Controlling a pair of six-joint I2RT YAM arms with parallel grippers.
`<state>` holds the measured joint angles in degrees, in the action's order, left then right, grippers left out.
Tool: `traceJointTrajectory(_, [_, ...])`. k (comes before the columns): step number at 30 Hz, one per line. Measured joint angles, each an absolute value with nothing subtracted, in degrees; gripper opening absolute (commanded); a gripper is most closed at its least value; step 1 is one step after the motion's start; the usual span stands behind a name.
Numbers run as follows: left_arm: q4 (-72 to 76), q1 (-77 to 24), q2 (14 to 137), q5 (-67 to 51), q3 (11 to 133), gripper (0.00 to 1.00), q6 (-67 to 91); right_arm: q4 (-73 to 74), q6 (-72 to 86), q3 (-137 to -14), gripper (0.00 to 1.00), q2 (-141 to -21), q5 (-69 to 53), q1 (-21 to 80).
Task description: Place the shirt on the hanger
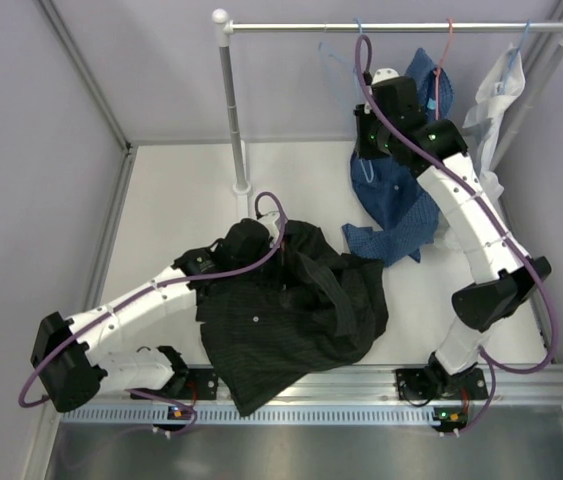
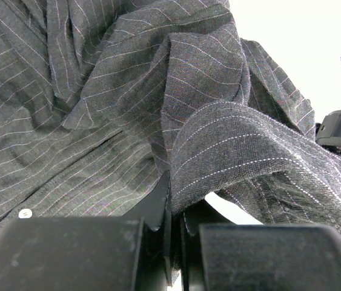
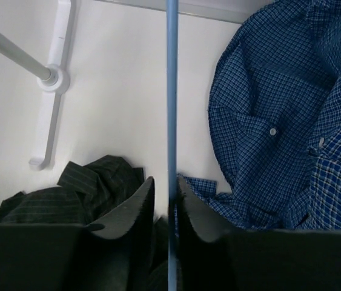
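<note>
The black pinstriped shirt [image 1: 291,310] lies crumpled on the table in front of the left arm. My left gripper [image 1: 253,236] is at its far edge and shut on a fold of the shirt [image 2: 237,145]; the cloth is pinched between the fingers [image 2: 161,203]. The light-blue wire hanger [image 1: 335,58] hangs from the rail [image 1: 291,27]. My right gripper [image 1: 386,82] is raised beside it. In the right wrist view one straight wire of the hanger [image 3: 172,91] runs between the fingers [image 3: 135,203], touching the right one, with a small gap on the left.
A blue checked shirt [image 1: 401,200] hangs from a red-pink hanger [image 1: 449,45] and spills onto the table; it also shows in the right wrist view [image 3: 279,121]. A white garment [image 1: 496,95] hangs at the right. The rack's post [image 1: 229,110] and foot [image 3: 52,79] stand behind the black shirt.
</note>
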<state>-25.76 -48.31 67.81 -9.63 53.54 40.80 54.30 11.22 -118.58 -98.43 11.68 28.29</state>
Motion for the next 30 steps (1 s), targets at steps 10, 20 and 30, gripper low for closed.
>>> traceJointTrajectory(10, [-25.8,-48.3,69.1,-11.0,53.5,0.00,40.6,54.4,8.3,-119.9,0.11,-99.3,10.5,27.1])
traceJointTrajectory(20, [-25.8,-48.3,69.2,-11.4,53.5,0.00,40.6,54.5,7.0,-121.3,0.00,-101.2,10.2,26.8])
traceJointTrajectory(30, [-25.8,-48.3,69.2,-11.3,53.6,0.00,40.8,54.1,8.7,-122.5,0.00,-100.5,10.4,26.7])
